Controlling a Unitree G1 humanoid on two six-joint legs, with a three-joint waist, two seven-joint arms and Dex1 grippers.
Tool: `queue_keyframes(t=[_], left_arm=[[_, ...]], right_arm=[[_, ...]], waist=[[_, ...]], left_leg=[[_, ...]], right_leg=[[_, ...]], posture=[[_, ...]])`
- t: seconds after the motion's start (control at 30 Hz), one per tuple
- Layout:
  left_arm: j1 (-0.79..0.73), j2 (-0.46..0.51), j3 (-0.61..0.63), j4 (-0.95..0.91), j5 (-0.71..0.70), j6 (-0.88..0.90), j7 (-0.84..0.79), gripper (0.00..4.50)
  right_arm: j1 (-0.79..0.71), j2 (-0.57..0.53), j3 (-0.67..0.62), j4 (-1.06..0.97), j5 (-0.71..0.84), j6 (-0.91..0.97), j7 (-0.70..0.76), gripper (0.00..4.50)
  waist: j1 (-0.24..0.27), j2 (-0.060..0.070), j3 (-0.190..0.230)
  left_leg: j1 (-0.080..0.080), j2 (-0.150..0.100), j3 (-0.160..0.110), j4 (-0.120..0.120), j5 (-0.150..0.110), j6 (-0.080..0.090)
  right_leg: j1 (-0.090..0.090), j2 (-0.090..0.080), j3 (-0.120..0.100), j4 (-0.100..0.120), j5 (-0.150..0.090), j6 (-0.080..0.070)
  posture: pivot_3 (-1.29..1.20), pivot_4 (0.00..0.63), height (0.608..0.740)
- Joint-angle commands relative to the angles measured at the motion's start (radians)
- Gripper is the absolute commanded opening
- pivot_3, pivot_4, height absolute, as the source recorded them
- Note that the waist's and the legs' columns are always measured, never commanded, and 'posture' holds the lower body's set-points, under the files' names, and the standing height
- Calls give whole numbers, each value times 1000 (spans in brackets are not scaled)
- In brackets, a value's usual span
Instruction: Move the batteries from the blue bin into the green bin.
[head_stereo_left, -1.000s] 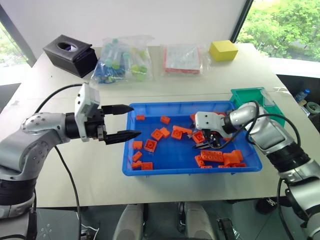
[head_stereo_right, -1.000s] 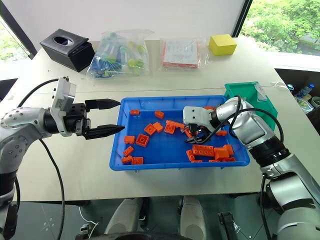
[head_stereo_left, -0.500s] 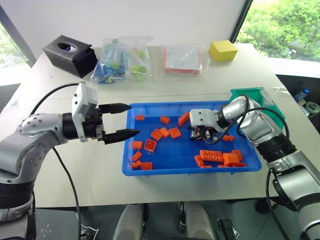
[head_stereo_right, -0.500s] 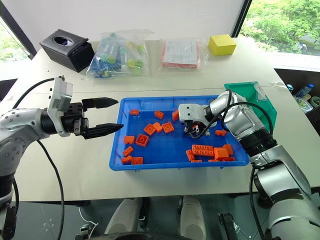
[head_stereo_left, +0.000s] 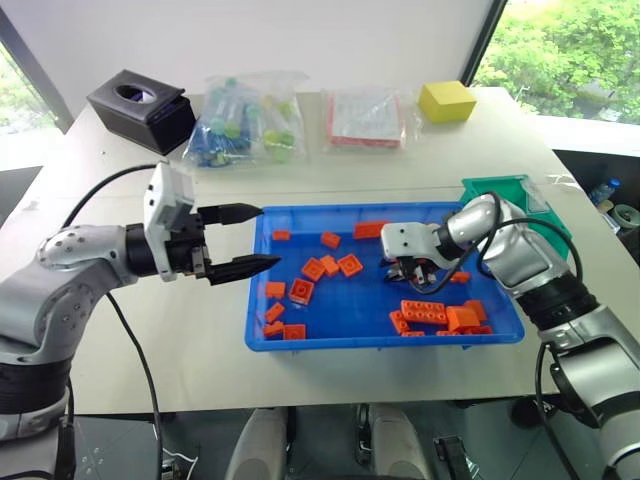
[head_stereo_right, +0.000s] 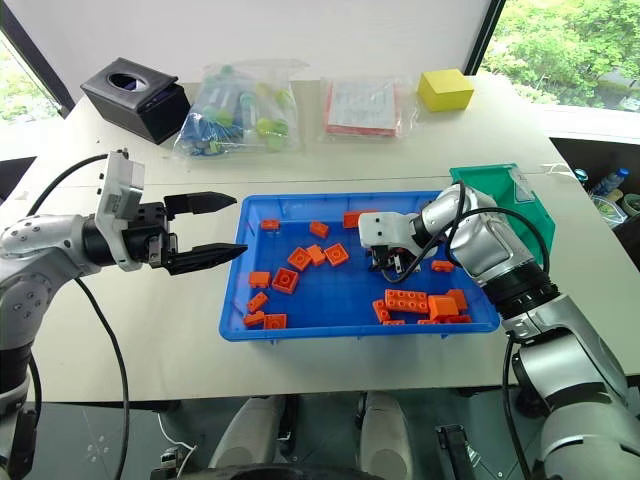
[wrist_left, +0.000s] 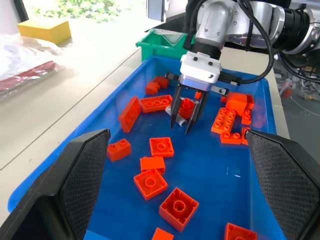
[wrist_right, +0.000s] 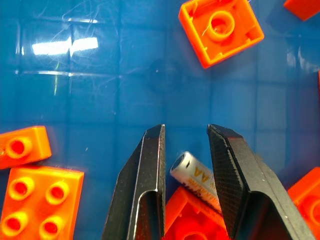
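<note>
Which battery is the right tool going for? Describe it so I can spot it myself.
Look in the wide shallow bright-blue plastic bin, right half, where the right tool reaches down. Between its black fingers lies a small silver-grey cylindrical battery marked AA, resting against orange toy bricks; it is round and metallic, not studded.

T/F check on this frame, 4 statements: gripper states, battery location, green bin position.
1. The right gripper has its fingers on either side of a battery. True.
2. The left gripper is shut on an orange brick. False: it is open and holds nothing, at the left end of the blue bin.
3. The green bin stands at the blue bin's far right corner. True.
4. That battery lies in the green bin. False: it is in the blue bin, among orange bricks.
</note>
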Motion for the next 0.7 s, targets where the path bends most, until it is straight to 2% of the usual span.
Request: queue_keyframes(t=[0.03,0.17,0.37,0.53,0.7], left_arm=[[-15,0,8,-8,6,-26,-8,4500],[-12,-3,4,-7,9,-30,-11,4500],[-27,-7,-4,3,12,-31,-13,4500],[-33,-8,-4,11,16,-34,-19,4500],[-15,-4,2,-7,9,-28,-17,4500]], right_arm=[[3,-50,-49,-26,3,-16,10,1361],[-3,-83,-65,28,-13,-69,-12,1361],[-22,-74,-67,75,-15,-146,-9,1361],[-55,-12,-123,7,68,43,-4,1361],[-11,-6,-239,-221,158,400,-89,1361]], waist=[[-1,0,0],[-2,0,0],[-3,0,0],[-6,0,0],[0,0,0]], left_leg=[[0,0,0,0,0,0],[0,0,0,0,0,0],[0,0,0,0,0,0],[0,0,0,0,0,0],[0,1,-1,0,0,0]], right_leg=[[0,0,0,0,0,0],[0,0,0,0,0,0],[0,0,0,0,0,0],[0,0,0,0,0,0],[0,0,0,0,0,0]], posture=[[0,150,692],[0,150,692],[0,150,692],[0,150,692],[0,150,692]])
